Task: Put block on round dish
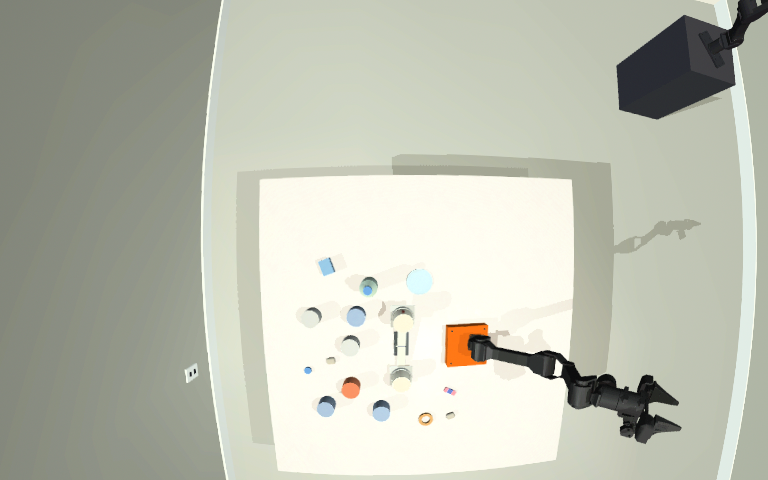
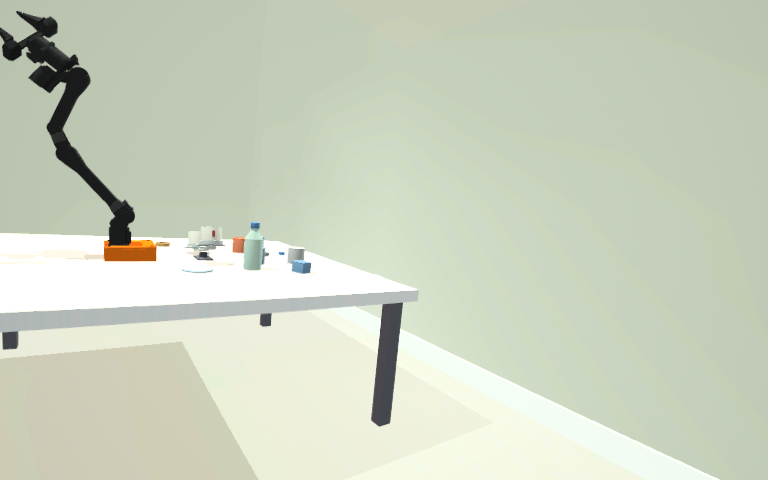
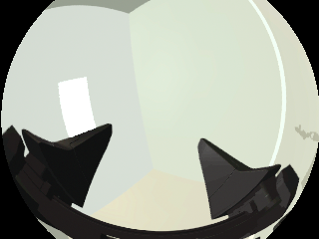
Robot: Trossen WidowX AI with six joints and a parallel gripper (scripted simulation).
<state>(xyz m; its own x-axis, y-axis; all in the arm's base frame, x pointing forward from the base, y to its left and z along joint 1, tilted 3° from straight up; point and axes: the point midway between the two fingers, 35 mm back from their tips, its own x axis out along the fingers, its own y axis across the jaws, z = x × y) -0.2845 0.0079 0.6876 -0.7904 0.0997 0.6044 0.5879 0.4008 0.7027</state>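
Note:
Two identical cream cups stand on the ends of a small balance (image 1: 400, 345) (image 2: 202, 247) in the middle of the table. One cup (image 1: 402, 323) (image 2: 210, 233) is nearer the dish and shows a small red mark on its side. The other cup (image 1: 400, 380) (image 2: 194, 236) is farther from the dish. The pale blue round dish (image 1: 419, 281) (image 2: 197, 270) lies bare beside the balance. No block shows on the dish or the balance. My gripper (image 1: 678, 414) (image 2: 10, 22) (image 3: 155, 134) is open and empty. It is raised high, off past the table's edge, far from the cups. The wrist view shows only walls and floor.
The arm's orange base (image 1: 455, 346) (image 2: 129, 251) sits beside the balance. Around the balance are a bottle (image 1: 368, 286) (image 2: 253, 249), a blue cube (image 1: 325, 266) (image 2: 301, 266), several blue, grey and orange cups, a ring (image 1: 425, 418) and small bits. A dark box (image 1: 673, 67) stands off the table.

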